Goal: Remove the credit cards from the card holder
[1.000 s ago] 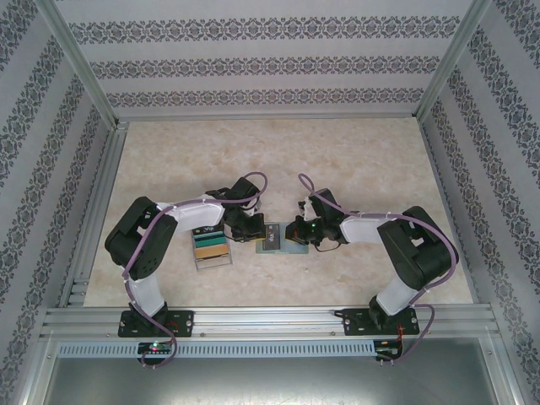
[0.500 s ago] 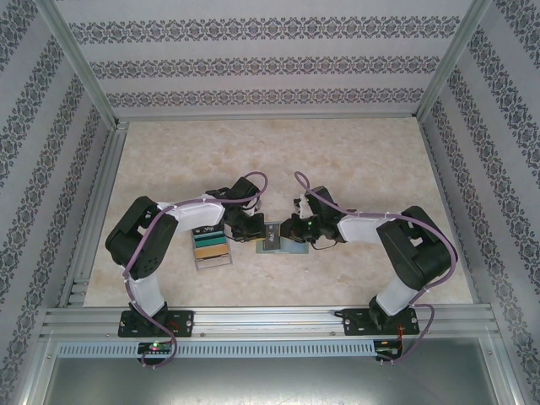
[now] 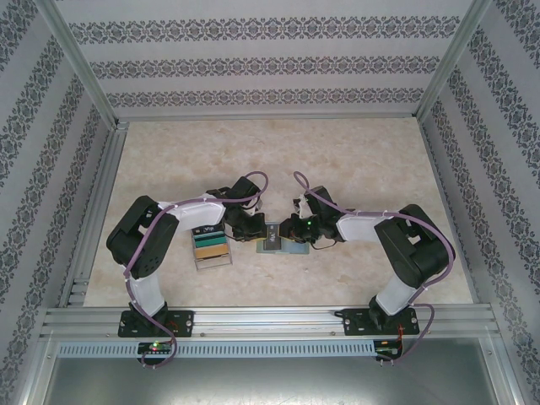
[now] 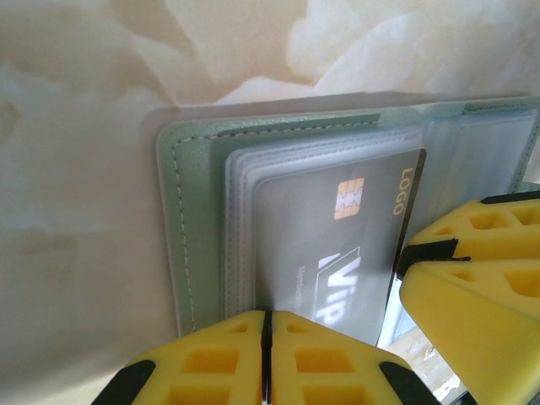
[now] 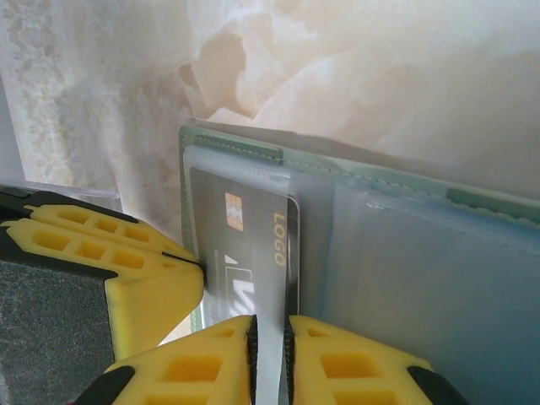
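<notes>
1. The left gripper [image 4: 266, 327], at the bottom of its wrist view, has its jaws closed to a hairline on the near edge of the card holder [image 4: 196, 211]. It looks to be pinning that leaf so the holder cannot slide.
2. The right gripper [image 5: 270, 327], bottom centre of its view, stands a narrow slit apart. A pale strip of clear sleeve [image 5: 270, 371] sits in the gap beside the dark credit card [image 5: 245, 245]. Whether it grips, I cannot tell.
3. The holder lies open on the table [image 3: 354, 160], mid-frame overhead, directly between both grippers. The tray of coloured cards [image 3: 211, 246] is just to its left.
</notes>
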You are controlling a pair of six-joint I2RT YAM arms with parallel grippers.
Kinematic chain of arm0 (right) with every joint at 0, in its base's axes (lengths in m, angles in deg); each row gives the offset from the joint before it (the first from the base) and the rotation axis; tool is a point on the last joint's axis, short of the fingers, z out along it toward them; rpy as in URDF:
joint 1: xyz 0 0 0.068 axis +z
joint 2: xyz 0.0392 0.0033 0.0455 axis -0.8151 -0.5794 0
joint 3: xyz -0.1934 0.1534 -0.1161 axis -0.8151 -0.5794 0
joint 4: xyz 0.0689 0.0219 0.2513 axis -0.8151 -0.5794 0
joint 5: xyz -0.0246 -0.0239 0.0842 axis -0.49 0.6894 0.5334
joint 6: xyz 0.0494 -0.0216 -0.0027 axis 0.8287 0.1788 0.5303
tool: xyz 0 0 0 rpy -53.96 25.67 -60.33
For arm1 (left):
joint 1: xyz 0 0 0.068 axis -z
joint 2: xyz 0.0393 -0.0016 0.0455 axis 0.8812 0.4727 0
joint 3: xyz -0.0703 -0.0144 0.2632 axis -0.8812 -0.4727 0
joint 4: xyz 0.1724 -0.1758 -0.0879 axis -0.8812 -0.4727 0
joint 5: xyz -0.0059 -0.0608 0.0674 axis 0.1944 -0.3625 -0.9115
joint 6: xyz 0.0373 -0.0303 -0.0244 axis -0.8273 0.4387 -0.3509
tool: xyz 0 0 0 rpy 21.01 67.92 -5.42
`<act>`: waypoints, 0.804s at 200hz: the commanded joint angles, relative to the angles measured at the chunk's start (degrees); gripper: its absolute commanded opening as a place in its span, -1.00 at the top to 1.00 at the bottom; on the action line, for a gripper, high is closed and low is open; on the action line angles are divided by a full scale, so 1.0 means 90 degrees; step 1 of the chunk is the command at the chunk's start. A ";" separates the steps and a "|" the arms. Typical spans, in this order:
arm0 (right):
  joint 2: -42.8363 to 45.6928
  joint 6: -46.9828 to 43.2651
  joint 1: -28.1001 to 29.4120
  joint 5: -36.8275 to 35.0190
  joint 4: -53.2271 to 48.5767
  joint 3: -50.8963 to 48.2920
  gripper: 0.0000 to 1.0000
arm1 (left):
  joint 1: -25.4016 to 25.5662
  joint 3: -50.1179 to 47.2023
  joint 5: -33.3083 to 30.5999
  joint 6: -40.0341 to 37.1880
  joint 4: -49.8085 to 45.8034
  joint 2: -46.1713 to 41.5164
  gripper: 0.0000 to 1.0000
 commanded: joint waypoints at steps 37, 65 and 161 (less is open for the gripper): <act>0.0206 -0.0126 -0.0019 -0.0025 -0.0064 -0.0049 0.64 | 0.0009 0.0009 -0.0180 -0.0177 -0.0373 0.0297 0.81; 0.0141 -0.0125 -0.0044 0.0046 -0.0031 -0.0070 0.66 | 0.0012 0.0024 -0.0181 -0.0187 -0.0380 0.0308 0.81; 0.0376 -0.0086 -0.0179 -0.0068 0.0003 -0.0296 0.68 | 0.0009 0.0045 -0.0214 -0.0221 -0.0453 0.0314 0.82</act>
